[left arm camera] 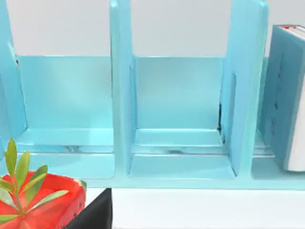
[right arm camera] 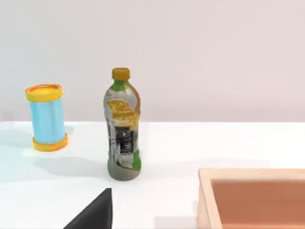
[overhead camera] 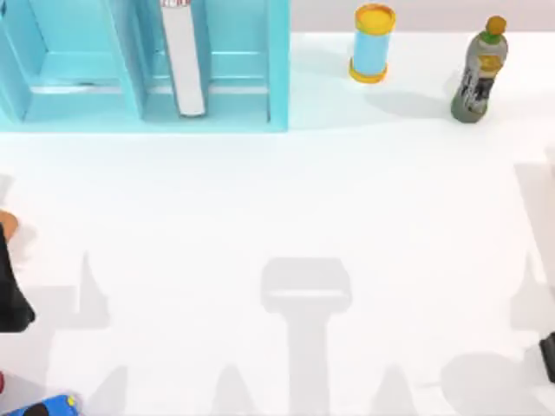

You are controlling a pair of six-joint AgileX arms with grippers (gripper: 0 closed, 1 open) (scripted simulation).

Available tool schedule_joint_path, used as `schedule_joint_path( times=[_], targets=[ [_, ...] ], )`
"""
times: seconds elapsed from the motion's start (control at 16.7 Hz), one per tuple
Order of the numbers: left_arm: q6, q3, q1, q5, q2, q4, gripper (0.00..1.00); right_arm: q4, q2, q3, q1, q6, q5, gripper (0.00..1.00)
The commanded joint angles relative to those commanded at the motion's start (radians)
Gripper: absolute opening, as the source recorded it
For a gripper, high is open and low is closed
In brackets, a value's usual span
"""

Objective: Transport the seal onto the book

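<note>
The seal is out of view. A small tan-orange shape (overhead camera: 5, 224) pokes in at the table's left edge, cut off too much to name. No flat-lying book is in view. A teal-blue hardcover (left arm camera: 285, 95) with white page edges (overhead camera: 183, 61) stands upright in the light-blue shelf unit (overhead camera: 143, 108). My left arm (overhead camera: 10, 290) is a dark mass at the left edge, just below the orange shape. In the left wrist view a dark part of its gripper (left arm camera: 95, 214) faces the shelf. My right arm (overhead camera: 548, 357) sits parked at the right edge.
A yellow-capped blue cylinder (overhead camera: 373, 43) and a drink bottle (overhead camera: 477, 74) stand at the back right. A red pot with a green plant (left arm camera: 40, 202) sits close to the left gripper. A tan open box (right arm camera: 255, 198) lies near the right arm. A bright blue object (overhead camera: 48, 406) sits front left.
</note>
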Motion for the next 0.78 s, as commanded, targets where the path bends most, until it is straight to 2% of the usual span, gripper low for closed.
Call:
schedule_joint_path(
  times=[0.36, 0.54, 0.78],
  targets=[
    [-0.013, 0.034, -0.036, -0.012, 0.103, 0.071, 1.00, 0.000, 0.000, 0.000, 0.000, 0.000, 0.000, 1.00],
    [-0.030, 0.097, -0.088, -0.036, 0.288, 0.192, 1.00, 0.000, 0.000, 0.000, 0.000, 0.000, 0.000, 1.00],
    [-0.048, 0.233, -0.172, -0.091, 0.656, 0.434, 1.00, 0.000, 0.000, 0.000, 0.000, 0.000, 0.000, 1.00]
  ],
)
